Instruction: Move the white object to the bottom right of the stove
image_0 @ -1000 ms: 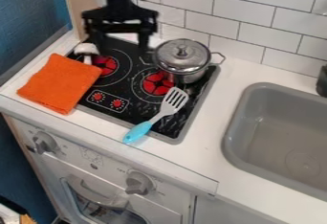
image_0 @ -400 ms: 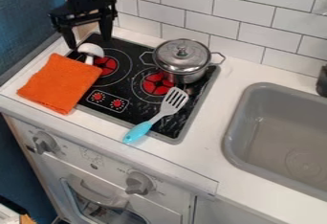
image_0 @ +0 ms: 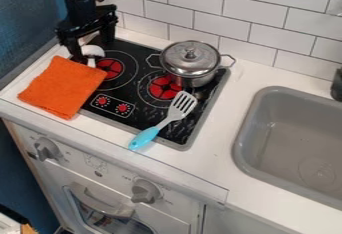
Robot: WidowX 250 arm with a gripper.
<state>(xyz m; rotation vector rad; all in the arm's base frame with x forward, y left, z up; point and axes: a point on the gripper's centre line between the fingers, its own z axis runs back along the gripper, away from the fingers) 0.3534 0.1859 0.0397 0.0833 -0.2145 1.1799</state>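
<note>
At the stove's upper left corner the black gripper (image_0: pixel 92 47) stands open, low over the white object (image_0: pixel 92 52). One finger is at the object's left side, the other behind it to the right, with a gap between them. The white object has a rounded, mushroom-like top and a short stem, and lies on the black stove (image_0: pixel 138 114) beside the upper edge of the orange cloth. Part of its left side is hidden by the near finger.
The orange cloth (image_0: pixel 62 87) covers the stove's left edge. A lidded metal pot (image_0: pixel 191 63) stands at the back right burner. A spatula with a blue handle (image_0: pixel 144 138) lies across the stove's front right. The grey sink (image_0: pixel 267 95) is further right.
The gripper has moved left from above the stove's back and then down to the white object. Cloth, pot and spatula have stayed where they were.
</note>
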